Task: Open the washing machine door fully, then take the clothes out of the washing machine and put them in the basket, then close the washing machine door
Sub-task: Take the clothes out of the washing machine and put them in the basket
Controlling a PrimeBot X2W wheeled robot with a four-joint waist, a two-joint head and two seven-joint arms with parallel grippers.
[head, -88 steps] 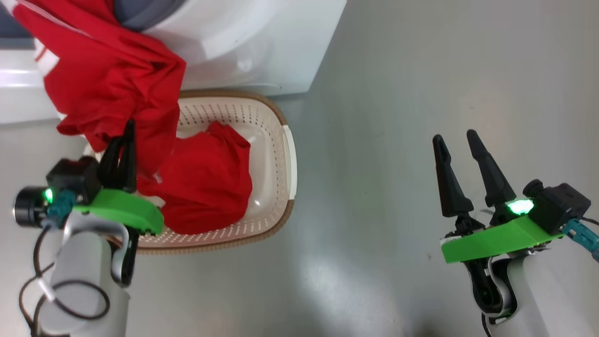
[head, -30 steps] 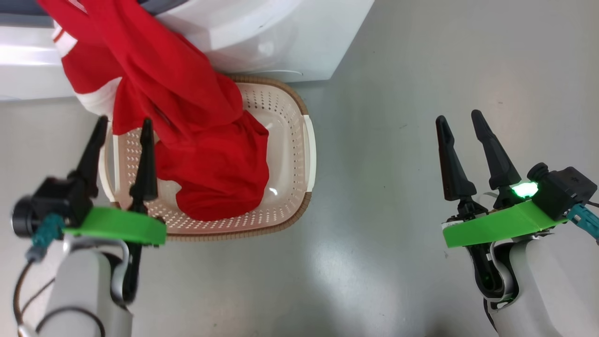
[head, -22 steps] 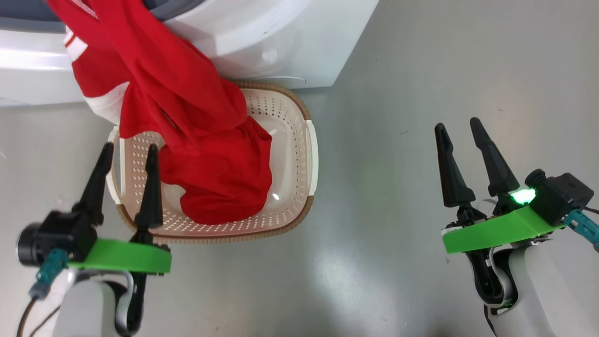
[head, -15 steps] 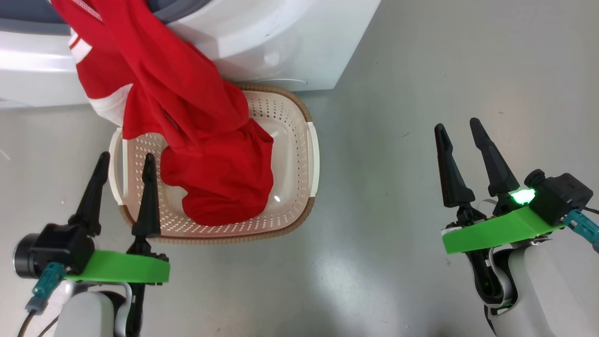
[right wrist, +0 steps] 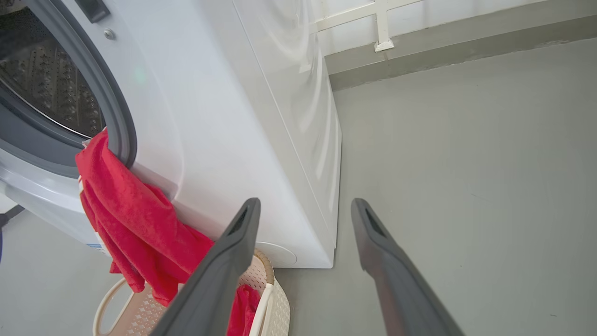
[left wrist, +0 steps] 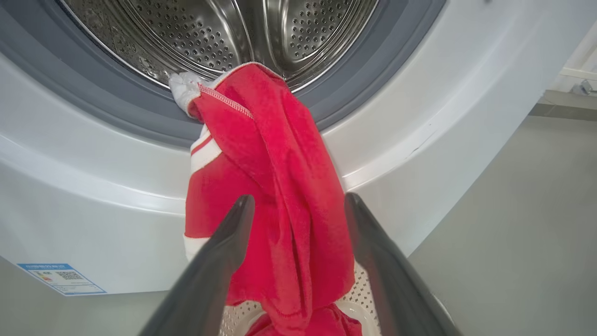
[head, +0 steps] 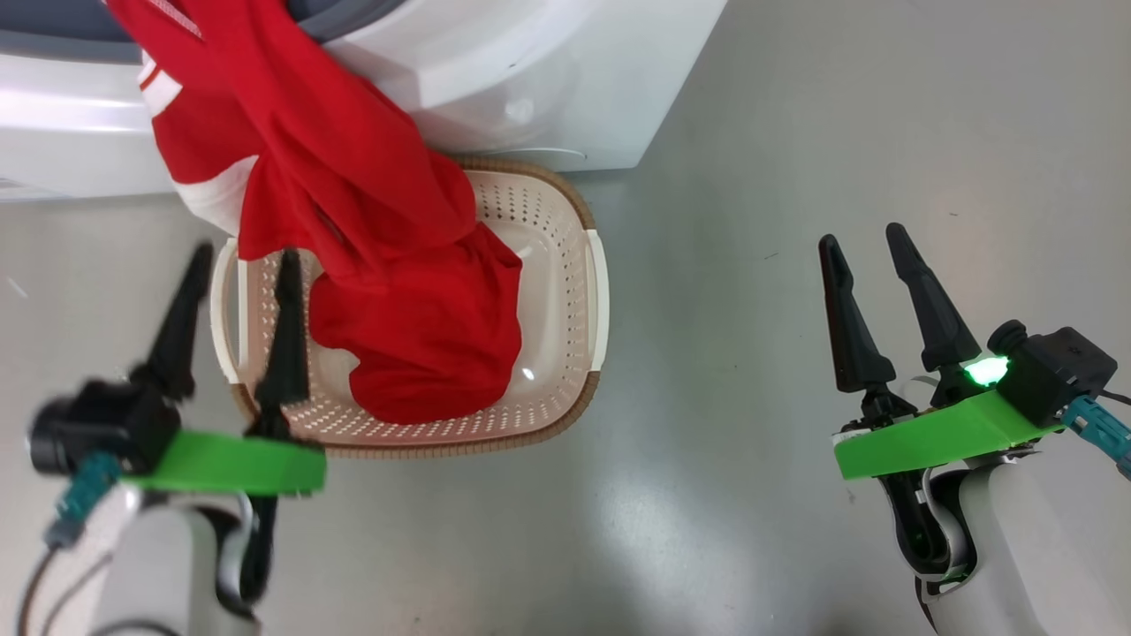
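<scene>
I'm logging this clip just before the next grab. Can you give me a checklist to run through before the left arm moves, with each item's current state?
1. Left gripper open and holding nothing: ok. Its fingers are spread over the basket's left end.
2. Clothes fully out of the washing machine: not ok. The top end is hooked over the seal at the drum mouth.
3. Lower end of the clothes inside the basket: ok.
4. Basket placed below the opening, against the machine front: ok.
5. Right gripper out of the way: ok. It is open over bare floor.
6. Door fully open: cannot tell.
</scene>
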